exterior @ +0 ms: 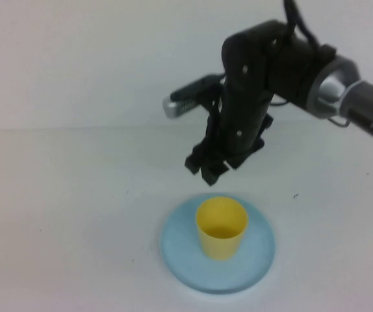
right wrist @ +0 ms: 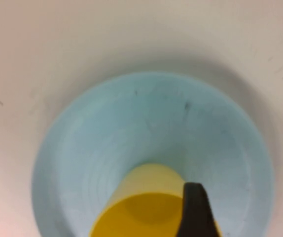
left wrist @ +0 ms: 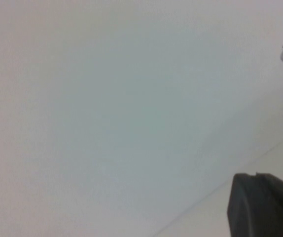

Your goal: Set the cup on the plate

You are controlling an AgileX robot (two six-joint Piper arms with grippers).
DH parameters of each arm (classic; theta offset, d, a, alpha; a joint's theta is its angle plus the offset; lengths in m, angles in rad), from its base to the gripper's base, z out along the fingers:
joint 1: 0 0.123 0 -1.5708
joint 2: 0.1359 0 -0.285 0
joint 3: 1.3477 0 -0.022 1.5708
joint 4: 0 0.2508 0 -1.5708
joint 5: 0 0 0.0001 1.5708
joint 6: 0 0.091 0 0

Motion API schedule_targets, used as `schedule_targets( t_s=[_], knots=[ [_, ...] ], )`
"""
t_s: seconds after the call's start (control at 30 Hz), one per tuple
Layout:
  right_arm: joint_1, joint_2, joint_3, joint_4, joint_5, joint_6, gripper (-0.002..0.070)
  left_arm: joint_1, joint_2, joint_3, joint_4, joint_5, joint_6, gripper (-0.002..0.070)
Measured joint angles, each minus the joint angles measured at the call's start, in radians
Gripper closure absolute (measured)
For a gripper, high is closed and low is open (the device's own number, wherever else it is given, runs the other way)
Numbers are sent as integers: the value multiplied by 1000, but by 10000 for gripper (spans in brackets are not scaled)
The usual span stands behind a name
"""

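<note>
The left pincer lay outside the high view; its jaws were shut on nothing. At lower centre of that view the yellow cup (exterior: 221, 227) stood upright on the light blue plate (exterior: 180, 250), near its middle, the plate resting on the white desk (exterior: 63, 214). Above them, the right arm reached in from the upper right, bent steeply downward at the wrist. The right pincer (exterior: 214, 166) hung just above the cup, clear of it, holding nothing; how far its jaws stood apart could not be told.
</note>
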Motion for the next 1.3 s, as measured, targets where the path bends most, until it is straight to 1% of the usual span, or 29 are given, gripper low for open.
schedule_targets(
  t_s=[0.1, 0.17, 0.33, 0.47, 0.57, 0.67, 0.83, 0.93, 1.0, 1.1, 1.23, 1.3],
  knots=[
    [0, -60, -25, -18, 4, 20, 258, 0, 0, 0, 0, -8, 0, 673],
    [0, -114, -26, -40, 7, 31, 298, 0, 0, 0, 0, -6, 0, 674],
    [0, -244, -29, -96, 9, 55, 431, 4, 0, 0, -5, 21, 0, 674],
    [14, -338, -29, -110, 9, 73, 503, 26, 0, 0, -10, 22, -35, 674],
    [66, -412, -5, -156, 9, 90, 561, 54, 0, 0, -11, -6, -67, 674],
    [150, -488, 61, -254, 9, 128, 610, 91, 0, 0, -11, -26, -111, 674],
    [319, -619, 230, -414, 9, 211, 635, 116, 0, 0, -11, -25, -144, 674],
    [411, -690, 337, -482, 10, 265, 637, 139, 0, 0, -11, 14, -144, 674],
    [452, -738, 406, -522, 10, 302, 637, 167, 0, 0, -11, 56, -144, 674],
    [493, -828, 494, -553, 5, 340, 638, 228, 0, 0, -36, 59, -185, 674],
    [505, -941, 584, -553, -48, 358, 638, 324, 0, 0, -38, 59, -316, 674],
    [506, -977, 601, -535, -30, 362, 639, 369, 0, 0, -38, 78, -368, 674]
  ],
)
